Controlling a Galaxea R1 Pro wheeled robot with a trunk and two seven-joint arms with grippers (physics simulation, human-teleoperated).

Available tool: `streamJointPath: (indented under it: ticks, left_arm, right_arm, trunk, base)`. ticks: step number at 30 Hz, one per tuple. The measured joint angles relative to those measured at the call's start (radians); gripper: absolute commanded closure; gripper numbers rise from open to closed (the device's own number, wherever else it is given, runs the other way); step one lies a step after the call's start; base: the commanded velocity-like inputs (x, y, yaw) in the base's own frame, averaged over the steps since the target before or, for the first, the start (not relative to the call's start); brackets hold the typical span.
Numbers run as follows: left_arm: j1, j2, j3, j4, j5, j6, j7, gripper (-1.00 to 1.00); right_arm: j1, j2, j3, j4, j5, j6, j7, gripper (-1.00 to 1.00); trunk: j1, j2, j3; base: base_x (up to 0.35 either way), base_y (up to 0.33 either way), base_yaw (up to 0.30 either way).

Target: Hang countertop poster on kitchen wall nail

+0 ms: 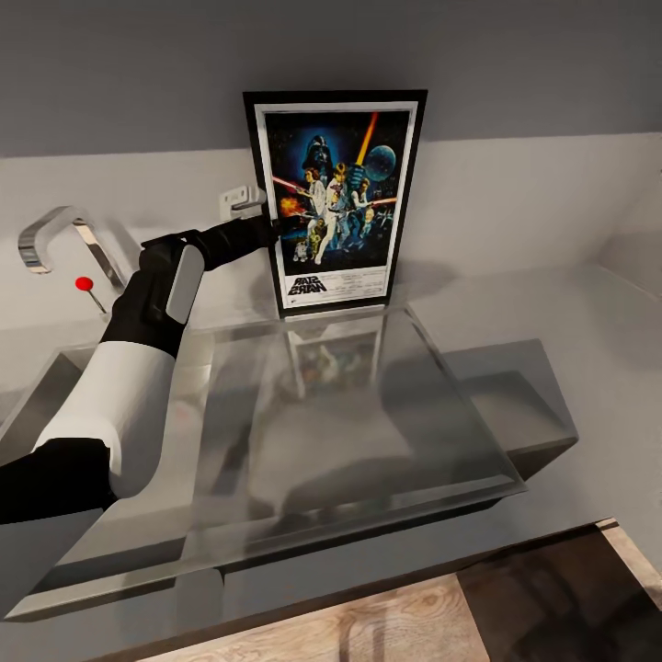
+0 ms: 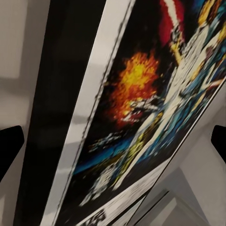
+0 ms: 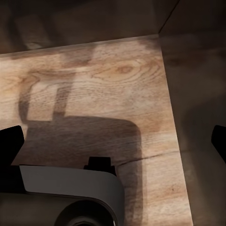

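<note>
The poster [image 1: 335, 202] stands upright on the kitchen countertop [image 1: 552, 303], its back against the grey wall. It is a portrait rectangle with a thin black frame and a white inner border; colourful figures sit on a dark blue ground, with a red-orange beam at top and a logo along the bottom. Its reflection shows in the glossy surface below it. In the left wrist view the poster [image 2: 136, 113] is seen close and slanted, with an orange burst and pale figures.

The left gripper [image 1: 287, 221] reaches to the poster's left edge at mid-height; its two fingertips [image 2: 9, 143] stand wide apart at either side of the poster, not clamped on it. The right gripper [image 3: 113, 141] is spread open above the pale wood floor [image 3: 103, 80].

A curved steel tap [image 1: 46, 234] and a red-knobbed lever [image 1: 87, 287] stand left of the arm.
</note>
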Motion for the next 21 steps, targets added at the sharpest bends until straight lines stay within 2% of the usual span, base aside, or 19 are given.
streamJointPath:
  ticks: [8, 21]
  left_arm:
    - [0.0, 0.0, 0.0, 0.002, 0.0, 0.002, 0.0, -1.0]
    - [0.0, 0.0, 0.0, 0.003, -0.002, 0.002, 0.002, -1.0]
  right_arm:
    - [0.0, 0.0, 0.0, 0.0, 0.0, 0.0, 0.0, -1.0]
    - [0.0, 0.0, 0.0, 0.001, 0.0, 0.0, 0.0, -1.0]
  trunk:
    - [0.0, 0.0, 0.0]
    - [0.0, 0.0, 0.0]
  base:
    - [0.0, 0.0, -0.062]
    - [0.0, 0.0, -0.006]
